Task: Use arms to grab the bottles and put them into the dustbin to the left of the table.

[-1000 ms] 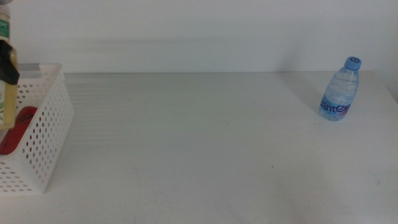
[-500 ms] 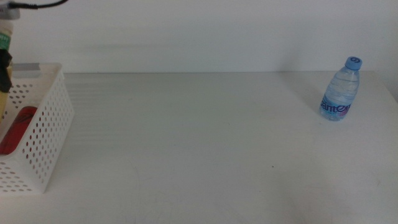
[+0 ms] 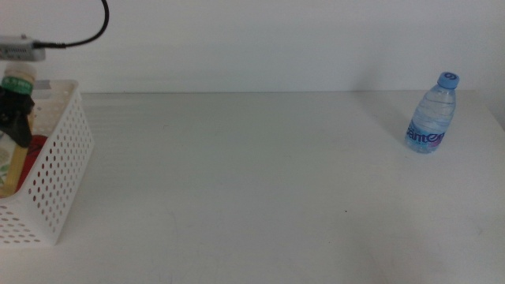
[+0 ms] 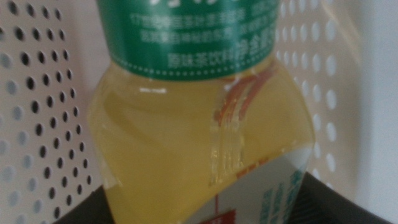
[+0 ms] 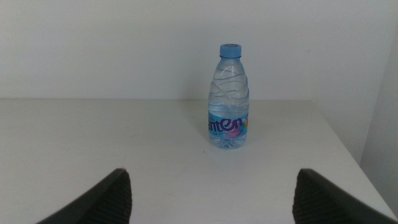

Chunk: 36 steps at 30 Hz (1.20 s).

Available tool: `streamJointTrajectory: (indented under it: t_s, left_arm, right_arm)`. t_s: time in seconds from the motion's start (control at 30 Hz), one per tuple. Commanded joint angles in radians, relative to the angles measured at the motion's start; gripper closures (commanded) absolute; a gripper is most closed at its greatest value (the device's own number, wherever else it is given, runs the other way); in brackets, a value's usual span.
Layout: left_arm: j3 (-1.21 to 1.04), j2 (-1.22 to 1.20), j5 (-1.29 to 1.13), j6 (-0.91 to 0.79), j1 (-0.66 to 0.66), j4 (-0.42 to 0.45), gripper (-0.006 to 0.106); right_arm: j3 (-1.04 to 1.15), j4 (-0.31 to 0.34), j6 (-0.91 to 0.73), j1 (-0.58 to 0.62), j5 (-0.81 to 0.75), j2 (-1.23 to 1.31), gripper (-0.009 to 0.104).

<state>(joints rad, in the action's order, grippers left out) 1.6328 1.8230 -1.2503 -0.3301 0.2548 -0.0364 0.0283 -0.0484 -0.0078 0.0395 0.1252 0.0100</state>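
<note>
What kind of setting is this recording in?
Probably a lab test bench: a bare white table against a blank wall, holding only a water bottle and a perforated dustbin, where the left gripper lowers a tea bottle.

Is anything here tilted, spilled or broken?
No spill or damage shows. The tea bottle leans in the dustbin, with the left gripper at it, beside the red can. The water bottle stands upright on the table.

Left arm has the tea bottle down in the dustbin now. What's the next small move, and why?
Probably open the left gripper to release the tea bottle: it sits inside the white dustbin, perforated walls close around it, beside the red can. The right gripper waits open, facing the water bottle.
</note>
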Motion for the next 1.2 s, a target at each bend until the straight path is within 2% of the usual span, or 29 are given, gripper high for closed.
streamJointTrajectory:
  t_s: [0.0, 0.5, 0.6, 0.67, 0.73, 0.77, 0.8, 0.93, 1.17]
  left_arm:
    - [0.015, -0.05, -0.065, 0.014, 0.0, -0.007, 0.105]
    - [-0.109, -0.036, -0.023, 0.014, 0.0, 0.013, 0.105]
    - [-0.109, -0.023, -0.008, 0.015, 0.0, 0.009, 0.101]
    - [-0.109, -0.021, 0.006, 0.015, -0.001, 0.001, 0.096]
    - [-0.109, -0.02, 0.019, 0.014, -0.001, -0.007, 0.085]
    - [-0.109, -0.02, 0.025, 0.014, -0.001, -0.005, 0.071]
    - [-0.109, -0.02, 0.045, 0.014, -0.001, 0.023, 0.045]
    - [-0.109, -0.02, 0.073, 0.016, -0.001, 0.057, 0.01]
    - [-0.109, -0.051, 0.067, 0.029, -0.003, 0.068, 0.01]
  right_arm:
    - [-0.007, 0.009, -0.005, -0.008, -0.077, 0.027, 0.027]
    - [-0.007, 0.009, -0.005, -0.008, -0.077, 0.027, 0.027]
    - [-0.007, 0.009, -0.005, -0.008, -0.077, 0.027, 0.027]
    - [-0.007, 0.009, -0.005, -0.008, -0.077, 0.027, 0.027]
    - [-0.007, 0.009, -0.005, -0.008, -0.077, 0.027, 0.027]
    - [-0.007, 0.009, -0.005, -0.008, -0.077, 0.027, 0.027]
    - [-0.007, 0.009, -0.005, -0.008, -0.077, 0.027, 0.027]
    - [-0.007, 0.009, -0.005, -0.008, -0.077, 0.027, 0.027]
    - [-0.007, 0.009, -0.005, -0.008, -0.077, 0.027, 0.027]
